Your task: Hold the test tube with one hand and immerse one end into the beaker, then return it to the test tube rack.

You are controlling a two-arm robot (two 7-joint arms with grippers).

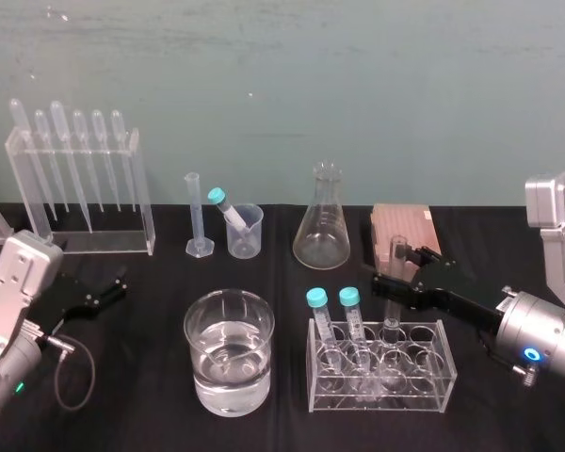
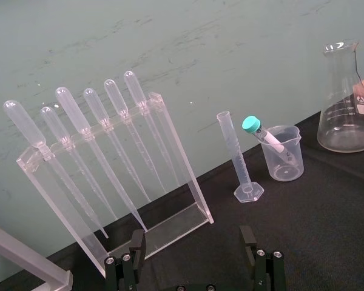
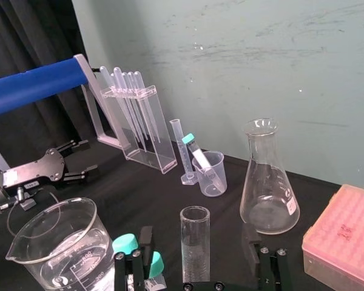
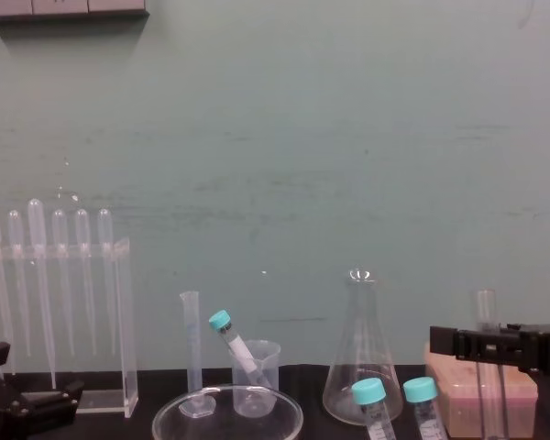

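My right tool (image 1: 400, 268) reaches in from the right edge of the head view, its fingers (image 3: 132, 262) spread apart on either side of the tube (image 1: 393, 315) and, in the right wrist view, not touching the glass. The tube stands upright in the clear rack (image 1: 443, 363) at the lower middle right of that frame, beside two teal-capped tubes (image 1: 317, 301) in the same rack. Its open rim rises above my fingers in the chest view. The beaker (image 1: 196, 348), part full of water, sits just left of the rack. A pink block (image 1: 405, 224) and a flask (image 1: 322, 231) stand behind the rack. My left tool (image 1: 113, 290) rests low over the surface (image 1: 151, 414) at the left edge, fingers apart and holding nothing.
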